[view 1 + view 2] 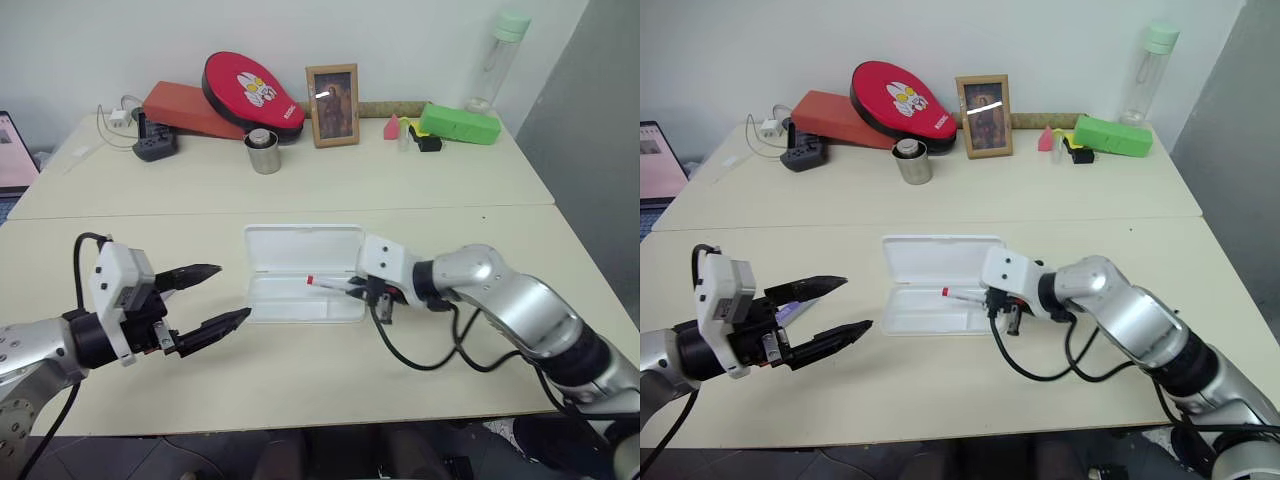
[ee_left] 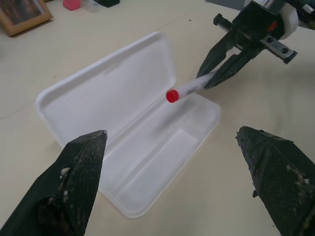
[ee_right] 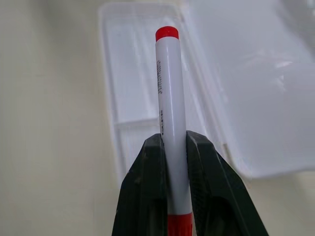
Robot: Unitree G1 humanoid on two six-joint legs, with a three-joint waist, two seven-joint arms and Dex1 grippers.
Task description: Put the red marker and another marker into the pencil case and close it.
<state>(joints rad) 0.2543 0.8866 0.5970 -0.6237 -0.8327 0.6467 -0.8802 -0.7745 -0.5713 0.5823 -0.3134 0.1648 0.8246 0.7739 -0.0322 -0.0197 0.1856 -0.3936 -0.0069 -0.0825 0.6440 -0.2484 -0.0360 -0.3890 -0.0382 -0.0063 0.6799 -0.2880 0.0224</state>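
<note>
My right gripper: clamped on slim, smooth marker, above flat white plastic case, lid open. Left gripper: spread, empty.

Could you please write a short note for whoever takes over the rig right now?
Right gripper: shut on the red marker, held over the open pencil case.
Left gripper: open, empty, beside the case's left end.
Purple marker: on the table behind the left gripper's fingers.
Done: case open, red marker picked up.
Left: lay the red marker in the tray, add the purple one, close the lid.
</note>
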